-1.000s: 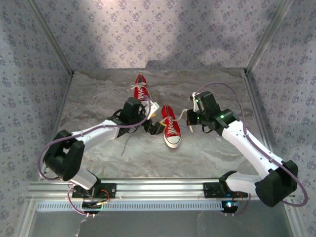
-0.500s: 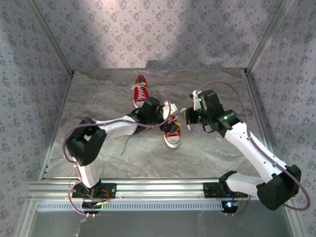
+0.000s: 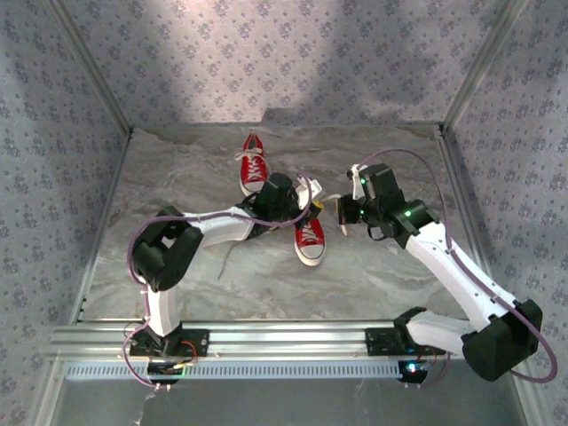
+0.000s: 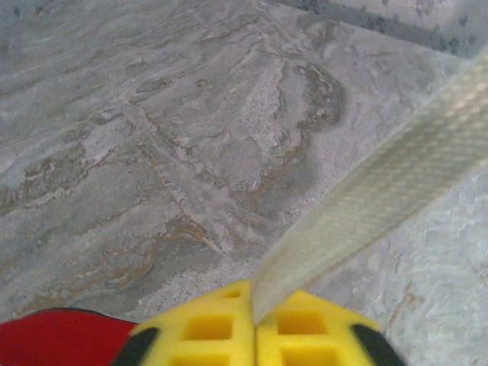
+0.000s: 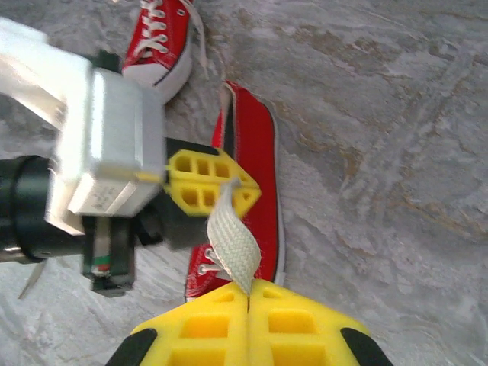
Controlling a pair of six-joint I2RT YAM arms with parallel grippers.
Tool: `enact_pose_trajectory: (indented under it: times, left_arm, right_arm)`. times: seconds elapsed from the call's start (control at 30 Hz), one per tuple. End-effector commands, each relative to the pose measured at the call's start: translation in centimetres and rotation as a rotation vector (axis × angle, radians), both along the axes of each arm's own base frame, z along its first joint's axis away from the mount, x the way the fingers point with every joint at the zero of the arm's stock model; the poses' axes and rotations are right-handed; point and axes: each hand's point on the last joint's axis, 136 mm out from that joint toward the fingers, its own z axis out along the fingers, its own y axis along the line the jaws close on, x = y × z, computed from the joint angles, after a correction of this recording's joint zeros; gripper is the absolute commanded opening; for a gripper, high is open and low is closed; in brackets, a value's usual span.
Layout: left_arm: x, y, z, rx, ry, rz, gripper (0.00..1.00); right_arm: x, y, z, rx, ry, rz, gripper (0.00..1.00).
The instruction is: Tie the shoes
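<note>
Sneakers, two, red with white toe caps, lie mid-table, the farther sneaker behind the nearer sneaker. Left gripper and right gripper both clamp one white lace above the nearer sneaker.

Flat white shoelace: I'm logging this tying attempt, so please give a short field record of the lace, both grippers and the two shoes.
lace: flat white shoelace, spanning between the two grippers
left arm: left gripper shut on the lace
right arm: right gripper shut on the same lace
near shoe: small red canvas sneaker, on the tabletop below the grippers
far shoe: second red canvas sneaker, apart from both grippers
surface: grey marbled tabletop
</note>
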Motion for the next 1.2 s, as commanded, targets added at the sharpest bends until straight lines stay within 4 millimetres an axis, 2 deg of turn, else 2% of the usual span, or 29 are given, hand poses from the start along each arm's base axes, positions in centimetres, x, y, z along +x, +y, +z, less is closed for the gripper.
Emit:
enact_pose_trajectory:
  times: [0.0, 0.17, 0.27, 0.3, 0.33, 0.37, 0.47, 0.53, 0.63, 0.77, 0.93, 1.07, 1.17]
  left_arm:
    - [1.1, 0.0, 2.5, -0.072, -0.025, 0.001, 0.00]
    - [1.5, 1.2, 3.0, -0.089, 0.011, 0.005, 0.00]
    - [1.4, 1.6, 3.0, -0.080, 0.064, -0.020, 0.00]
    - [1.5, 1.8, 3.0, -0.077, 0.088, -0.026, 0.00]
    - [1.5, 1.9, 2.8, -0.072, 0.124, -0.031, 0.00]
    - [1.7, 2.0, 2.8, -0.073, 0.154, -0.032, 0.00]
    - [2.2, 2.6, 2.8, -0.074, 0.253, -0.018, 0.00]
    - [2.7, 3.0, 2.6, -0.059, 0.302, 0.003, 0.00]
    - [3.4, 3.3, 2.6, -0.051, 0.391, 0.024, 0.00]
    - [3.7, 3.2, 2.4, -0.059, 0.493, 0.011, 0.00]
    - [3.9, 3.3, 2.1, -0.039, 0.550, 0.014, 0.00]
    - [3.9, 3.4, 1.7, -0.020, 0.584, 0.004, 0.00]
    - [3.4, 3.6, 1.7, 0.004, 0.594, -0.018, 0.00]
  right_arm:
    - [-0.3, -2.4, -1.5, -0.058, 0.049, -0.108, 0.00]
    - [-0.5, -4.6, -6.3, -0.170, 0.213, -0.205, 0.00]
    - [-0.6, -4.3, -9.2, -0.206, 0.303, -0.200, 0.00]
    - [-0.6, -4.2, -9.9, -0.218, 0.326, -0.196, 0.04]
    - [-0.4, -4.2, -10.3, -0.230, 0.333, -0.205, 0.15]
    - [-0.2, -4.4, -10.2, -0.247, 0.318, -0.226, 0.30]
    - [0.4, -5.1, -8.0, -0.251, 0.181, -0.288, 0.65]
    - [0.5, -4.3, -6.1, -0.187, 0.061, -0.264, 0.69]
    - [-0.1, -1.1, -4.5, -0.086, -0.053, -0.133, 0.69]
    - [-2.5, 5.5, -5.0, -0.070, -0.152, 0.059, 0.69]
    - [-4.8, 13.5, -8.1, -0.106, -0.194, 0.180, 0.62]
    - [-5.0, 20.2, -10.8, -0.126, -0.203, 0.311, 0.62]
    - [-4.7, 23.9, -12.7, -0.174, -0.212, 0.440, 0.63]
